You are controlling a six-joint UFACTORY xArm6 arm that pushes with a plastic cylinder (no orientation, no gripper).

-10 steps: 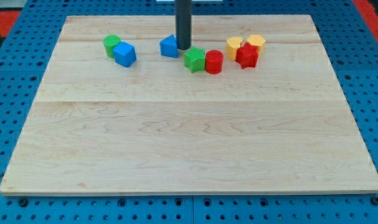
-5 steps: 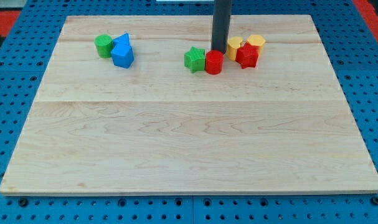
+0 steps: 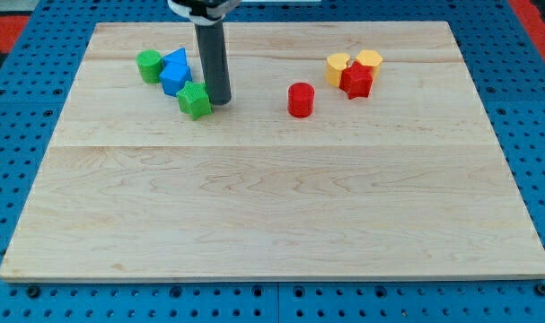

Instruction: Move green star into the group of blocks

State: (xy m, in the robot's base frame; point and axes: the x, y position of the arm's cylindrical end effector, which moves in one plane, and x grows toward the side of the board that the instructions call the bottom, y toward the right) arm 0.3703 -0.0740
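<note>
The rod's tip (image 3: 219, 101) touches the green star's (image 3: 195, 100) right side; the star sits beside blue blocks (image 3: 175, 74). There is no gripper.

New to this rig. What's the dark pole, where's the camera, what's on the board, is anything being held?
The dark pole is a robot arm's rod; there is no claw, so nothing is held. It only pushes blocks by sliding my tip along the wooden board. There is one camera view, looking down at the board at a slant; its mounting is not on record. My tip sits just to the view's right of the green star, about touching it. The star lies against a blue block, with another blue block and a green cylinder behind. Alone in the middle: a red cylinder. At the view's right: two yellow blocks and a red star.
</note>
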